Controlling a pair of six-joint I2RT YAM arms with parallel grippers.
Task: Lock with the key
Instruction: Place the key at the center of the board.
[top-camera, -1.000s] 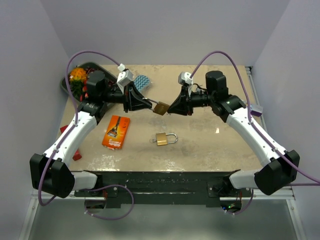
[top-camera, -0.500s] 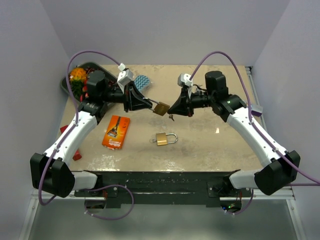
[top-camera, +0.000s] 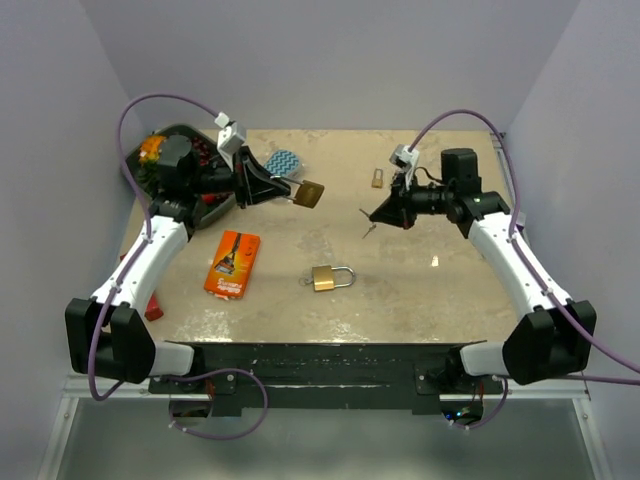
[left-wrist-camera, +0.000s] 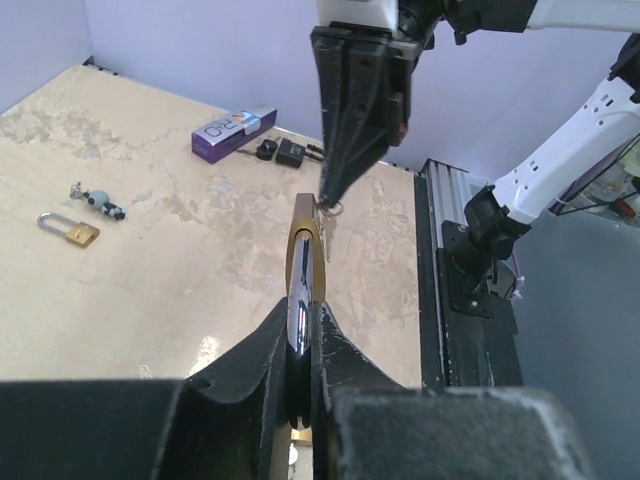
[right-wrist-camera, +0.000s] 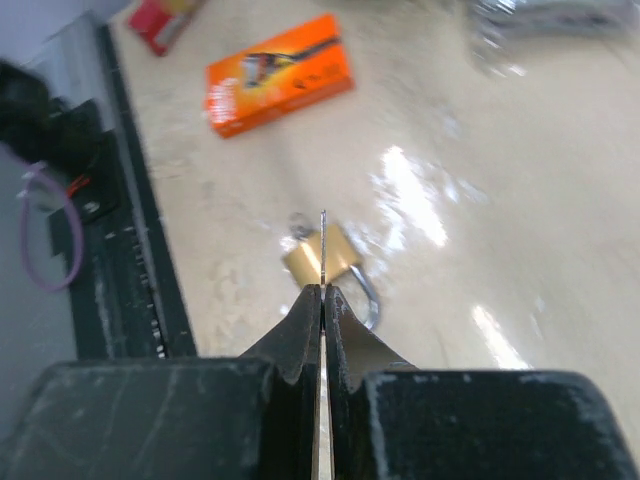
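Observation:
My left gripper (top-camera: 283, 187) is shut on the shackle of a brass padlock (top-camera: 309, 193) and holds it in the air over the back left of the table. In the left wrist view the padlock (left-wrist-camera: 303, 262) shows edge-on between the shut jaws (left-wrist-camera: 302, 322). My right gripper (top-camera: 386, 214) is shut on a thin key (top-camera: 369, 229), whose tip points up-left, well apart from the held padlock. In the right wrist view the key (right-wrist-camera: 322, 240) sticks out of the shut jaws (right-wrist-camera: 322, 296). The right gripper also shows in the left wrist view (left-wrist-camera: 358, 110).
A second brass padlock (top-camera: 331, 277) lies on the table's middle, also under the key in the right wrist view (right-wrist-camera: 343, 262). A small padlock (top-camera: 377, 179) lies at the back. An orange box (top-camera: 233, 263), a blue cloth (top-camera: 283, 160) and a black tray (top-camera: 141, 163) are on the left.
The two grippers have drawn apart. The key has come away from the held padlock; the left arm pulled the padlock back left, the right arm moved right with the key.

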